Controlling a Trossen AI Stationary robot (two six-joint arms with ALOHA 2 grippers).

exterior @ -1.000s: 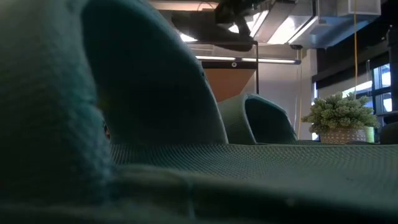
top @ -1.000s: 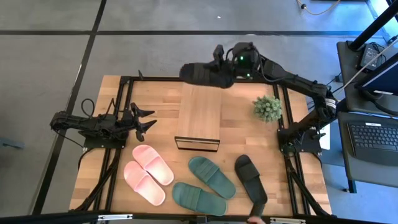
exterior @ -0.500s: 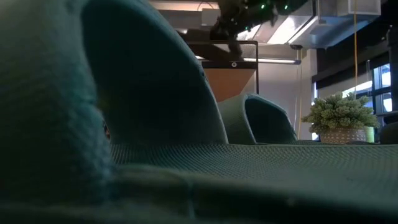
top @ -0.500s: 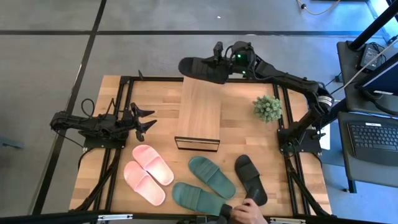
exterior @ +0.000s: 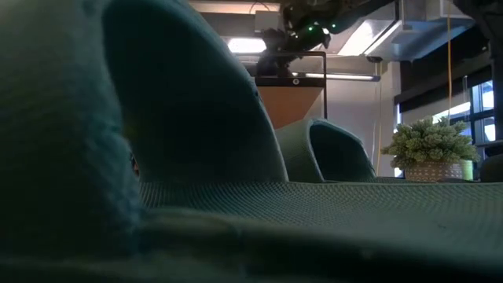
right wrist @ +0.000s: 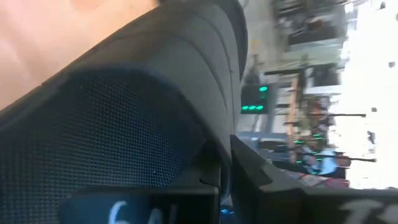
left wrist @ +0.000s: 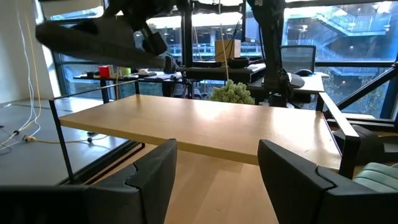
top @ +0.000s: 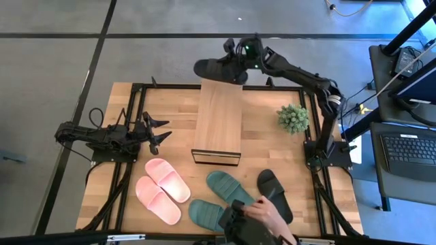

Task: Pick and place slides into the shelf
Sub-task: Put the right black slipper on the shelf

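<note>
My right gripper (top: 236, 61) is shut on a black slide (top: 214, 70) and holds it in the air over the far end of the shelf (top: 218, 122), a light wood board in a thin black frame. In the low view that slide (exterior: 273, 61) hovers just above the shelf top (exterior: 292, 79). On the near part of the table lie two pink slides (top: 162, 189), two dark green slides (top: 230, 190) and a second black slide (top: 276, 194), each sole down. My left gripper (top: 158, 131) waits open at the table's left, touching nothing. My right gripper holds the black slide by the edge of its strap, pinched between the two fingers, coming roughly level from the table's right. The slide is lifted clear and lies about level, its length running left to right. In the right wrist view the slide (right wrist: 124, 118) hides the contact.
A person's hand (top: 259, 216) reaches in from the near edge over the green slides and beside the black one. A small potted plant (top: 293, 118) stands right of the shelf. A green slide (exterior: 157, 157) fills the low view. Black frame rails run along both table sides.
My right gripper has carried the black slide toward the table's left and far edge, off the shelf's far right corner toward its far left corner. A person's hand has come in from the near edge, up to the green slides.
</note>
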